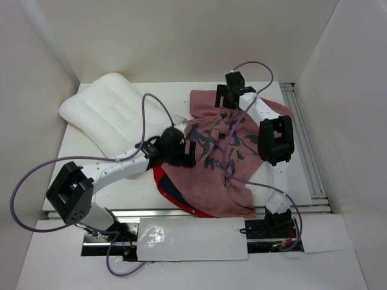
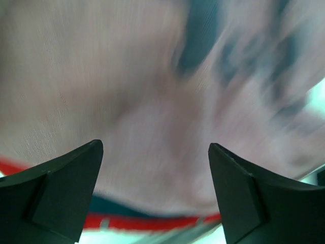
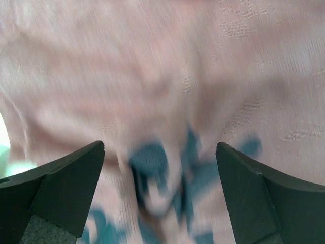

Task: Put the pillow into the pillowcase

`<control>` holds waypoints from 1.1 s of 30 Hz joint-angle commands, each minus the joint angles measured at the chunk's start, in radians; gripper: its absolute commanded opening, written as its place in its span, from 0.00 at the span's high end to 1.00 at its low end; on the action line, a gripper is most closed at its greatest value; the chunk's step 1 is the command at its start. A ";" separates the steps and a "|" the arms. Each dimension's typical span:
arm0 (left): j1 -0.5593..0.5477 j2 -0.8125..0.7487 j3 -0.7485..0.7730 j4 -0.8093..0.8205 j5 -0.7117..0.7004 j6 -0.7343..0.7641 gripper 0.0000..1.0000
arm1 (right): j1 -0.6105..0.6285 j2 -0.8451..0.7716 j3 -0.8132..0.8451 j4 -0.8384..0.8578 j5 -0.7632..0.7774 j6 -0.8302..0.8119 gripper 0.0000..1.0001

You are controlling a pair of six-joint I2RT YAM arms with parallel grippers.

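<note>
Along the bottom edge of the overhead frame: silver rail (image 1: 151, 214) with a white panel (image 1: 193, 238) laid over it, and both arm bases bolted there. From the lower left, left arm (image 1: 115, 166) slanting up towards the centre, purple cable (image 1: 17, 202) looping off its elbow. Left jaws spread wide, gripping nothing, poised low over the left border of the pillowcase (image 1: 224, 175); contact with the cloth hard to judge. In the left wrist frame, blurred, the same cloth (image 2: 127, 101) filling nearly everything beyond the two dark tips, with a bright red hem (image 2: 147, 222) running along the bottom.

Pillowcase lying crumpled on the white bench (image 1: 121, 190), centre to right of the overhead frame. Faded pink-red face up, dark blue marks across it, bright red edge peeking out at the lower left corner.

Right arm (image 1: 275, 142) rising from the lower right, crossing above the pillowcase's right side, wrist bent over its upper edge. Right jaws likewise spread, pinching nothing. In the right wrist frame, blurred, pink cloth (image 3: 152, 76) with blue marks close below the tips.

Farthest, upper left of the overhead frame: pillow (image 1: 112, 112), plump and white, resting on the bench outside the pillowcase. Right corner near the cloth's upper left edge but apart from it, left forearm just beside the lower corner.
</note>
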 commanded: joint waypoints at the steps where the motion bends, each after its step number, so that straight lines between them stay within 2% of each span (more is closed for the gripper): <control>1: -0.022 -0.081 -0.158 0.045 0.026 -0.123 0.04 | 0.004 0.139 0.201 -0.096 0.001 -0.104 0.02; 3: -0.044 -0.090 -0.207 0.068 0.037 -0.148 0.04 | 0.004 0.193 0.214 -0.076 -0.020 -0.118 0.04; 5: -0.055 -0.075 -0.207 0.068 0.037 -0.162 0.05 | 0.015 0.202 0.214 -0.062 -0.033 -0.118 0.09; 8: -0.055 -0.025 -0.178 0.025 0.006 -0.172 0.05 | 0.015 0.225 0.205 -0.052 -0.043 -0.107 0.31; 10: -0.045 0.031 -0.149 0.015 -0.008 -0.172 0.10 | 0.003 0.225 0.188 -0.032 -0.025 -0.083 0.49; 11: -0.045 0.049 -0.140 0.014 -0.008 -0.172 0.13 | -0.011 0.225 0.174 -0.032 -0.010 -0.083 0.53; 13: -0.019 0.119 -0.105 0.014 -0.008 -0.160 0.26 | -0.036 0.234 0.174 -0.032 0.044 -0.045 0.63; 14: -0.009 0.150 -0.085 0.014 -0.008 -0.160 0.30 | -0.071 0.234 0.174 -0.044 0.044 -0.032 0.75; 15: 0.010 0.181 -0.063 0.002 -0.008 -0.151 0.42 | -0.092 0.249 0.191 -0.059 0.058 -0.002 0.82; 16: 0.019 0.243 -0.013 0.002 -0.008 -0.128 0.46 | -0.139 0.269 0.217 -0.088 0.067 0.012 0.93; 17: 0.028 0.276 0.018 -0.013 -0.008 -0.128 0.48 | -0.164 0.269 0.226 -0.100 0.084 0.023 1.00; 19: 0.044 0.336 0.110 -0.013 -0.014 -0.078 0.58 | -0.216 0.283 0.235 -0.120 0.105 0.046 1.00; 21: 0.077 0.440 0.185 -0.001 0.006 -0.041 0.58 | -0.293 0.292 0.235 -0.121 0.115 0.060 1.00; 23: 0.097 0.526 0.337 0.010 0.038 0.008 0.59 | -0.338 0.302 0.246 -0.121 0.115 0.069 1.00; 25: 0.122 0.679 0.468 0.010 0.048 0.044 0.59 | -0.388 0.314 0.274 -0.133 0.125 0.069 1.00; 26: 0.122 0.736 0.622 -0.030 0.048 0.068 0.59 | -0.404 0.323 0.290 -0.133 0.125 0.069 1.00; 27: 0.137 0.793 0.706 -0.053 0.048 0.082 0.59 | -0.425 0.323 0.307 -0.145 0.125 0.069 1.00; 29: 0.152 0.972 0.887 -0.103 0.061 0.122 0.58 | -0.437 0.323 0.330 -0.145 0.107 0.069 1.00; 30: 0.168 1.033 1.093 -0.192 0.087 0.134 0.56 | -0.438 0.312 0.347 -0.145 0.107 0.069 1.00; 31: 0.188 1.137 1.207 -0.238 0.153 0.134 0.50 | -0.438 0.312 0.363 -0.163 0.107 0.060 1.00; 32: 0.188 1.158 1.315 -0.230 0.185 0.124 0.44 | -0.413 0.291 0.373 -0.180 0.116 0.060 0.94; 33: 0.198 1.158 1.316 -0.188 0.230 0.124 0.40 | -0.401 0.274 0.373 -0.180 0.128 0.049 0.88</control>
